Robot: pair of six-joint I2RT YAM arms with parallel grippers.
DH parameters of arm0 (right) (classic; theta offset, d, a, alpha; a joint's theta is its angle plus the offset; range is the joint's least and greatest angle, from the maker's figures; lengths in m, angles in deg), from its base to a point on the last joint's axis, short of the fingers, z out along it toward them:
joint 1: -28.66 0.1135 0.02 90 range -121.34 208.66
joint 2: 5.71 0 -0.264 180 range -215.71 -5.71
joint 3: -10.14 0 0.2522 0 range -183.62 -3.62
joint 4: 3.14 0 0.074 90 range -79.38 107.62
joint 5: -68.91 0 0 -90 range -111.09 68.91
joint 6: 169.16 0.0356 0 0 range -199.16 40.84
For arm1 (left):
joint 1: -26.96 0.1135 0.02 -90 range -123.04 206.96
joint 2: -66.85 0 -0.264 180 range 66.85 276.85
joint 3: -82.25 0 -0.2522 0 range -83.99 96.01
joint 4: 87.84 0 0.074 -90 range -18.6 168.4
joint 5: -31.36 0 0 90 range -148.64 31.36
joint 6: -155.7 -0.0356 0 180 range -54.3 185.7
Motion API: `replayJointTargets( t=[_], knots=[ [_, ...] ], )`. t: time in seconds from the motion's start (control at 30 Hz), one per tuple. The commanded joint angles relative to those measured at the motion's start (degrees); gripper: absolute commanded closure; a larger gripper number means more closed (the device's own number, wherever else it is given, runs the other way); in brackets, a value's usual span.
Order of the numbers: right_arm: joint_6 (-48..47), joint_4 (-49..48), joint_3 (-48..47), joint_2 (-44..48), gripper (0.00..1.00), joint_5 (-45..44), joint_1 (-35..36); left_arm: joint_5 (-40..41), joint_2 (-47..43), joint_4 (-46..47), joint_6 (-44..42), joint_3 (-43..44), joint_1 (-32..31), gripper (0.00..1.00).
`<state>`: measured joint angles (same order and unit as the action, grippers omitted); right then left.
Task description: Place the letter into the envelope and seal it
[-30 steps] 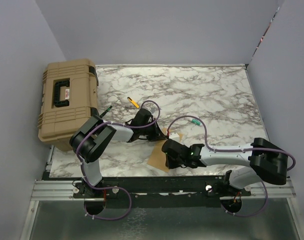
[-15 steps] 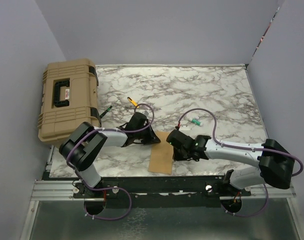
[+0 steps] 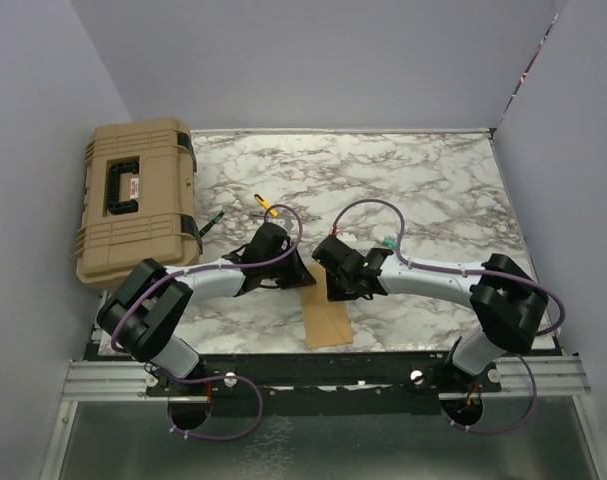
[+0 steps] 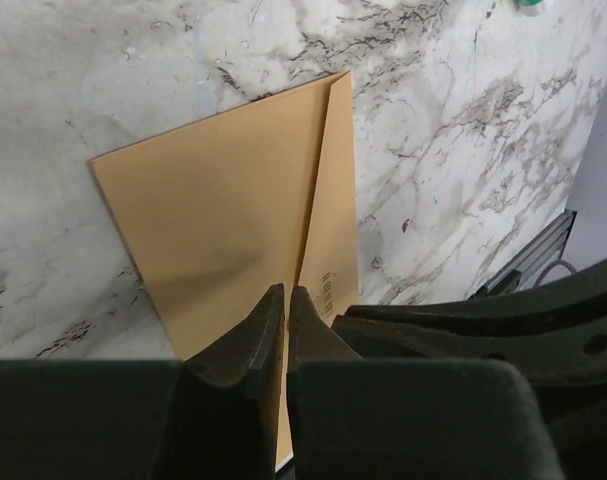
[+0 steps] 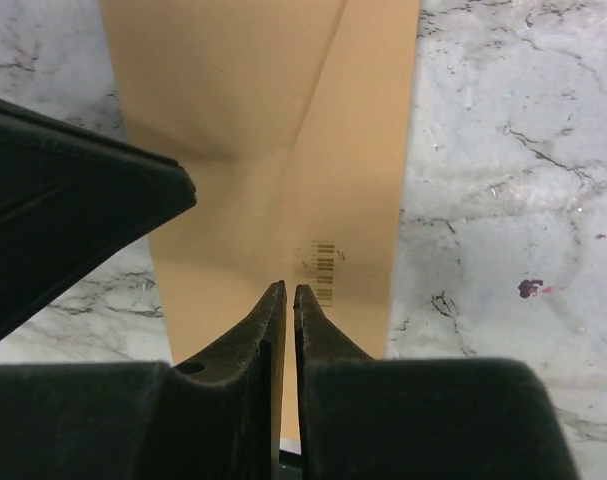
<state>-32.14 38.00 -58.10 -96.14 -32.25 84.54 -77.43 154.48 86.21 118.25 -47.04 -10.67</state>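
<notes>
The tan envelope (image 3: 328, 320) lies flat near the table's front edge, its diagonal seams and a small barcode facing up. It fills the left wrist view (image 4: 223, 200) and the right wrist view (image 5: 233, 100). My left gripper (image 3: 301, 276) is shut, its tips (image 4: 285, 290) low over the envelope's far end. My right gripper (image 3: 339, 288) is also shut, its tips (image 5: 285, 288) beside the barcode. The two grippers are close together, side by side. No separate letter shows; it is hidden or out of view.
A tan toolbox (image 3: 138, 205) stands at the table's left edge. A yellow-handled tool (image 3: 267, 206) and a green pen (image 3: 213, 222) lie behind the left arm. A small green object (image 3: 388, 243) lies behind the right arm. Grey walls enclose the table.
My right gripper has moved away from the front edge onto the envelope's far end. My left arm has moved slightly left. The envelope now lies flat and straighter.
</notes>
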Motion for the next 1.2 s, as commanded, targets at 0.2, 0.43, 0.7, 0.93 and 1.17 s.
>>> replayJointTargets(
  t=[0.2, 0.43, 0.7, 0.93, 1.17],
  knots=[
    [-3.4, -1.0, -2.6, -5.9, 0.92, 1.7, -0.1, 1.9, 0.2, -2.9, -2.5, -2.9, 0.1, 0.97],
    [-4.2, 0.1, -3.6, -10.6, 0.86, 1.0, -0.1, 2.5, 1.0, -3.0, -2.1, -3.6, 0.3, 0.98],
    [-4.5, 1.3, -2.6, -12.8, 0.72, -0.2, 0.0, 2.6, 0.5, -3.1, -2.1, -5.2, 1.0, 0.98],
    [-4.8, 5.2, -4.3, -16.5, 0.71, -2.5, 0.5, 1.4, 0.1, -3.1, -2.5, -4.7, 1.8, 0.98],
    [-4.7, 10.1, -7.8, -19.5, 0.75, -7.1, 1.9, 0.1, -1.1, -3.8, -3.1, -3.1, 3.7, 0.98]
  ],
)
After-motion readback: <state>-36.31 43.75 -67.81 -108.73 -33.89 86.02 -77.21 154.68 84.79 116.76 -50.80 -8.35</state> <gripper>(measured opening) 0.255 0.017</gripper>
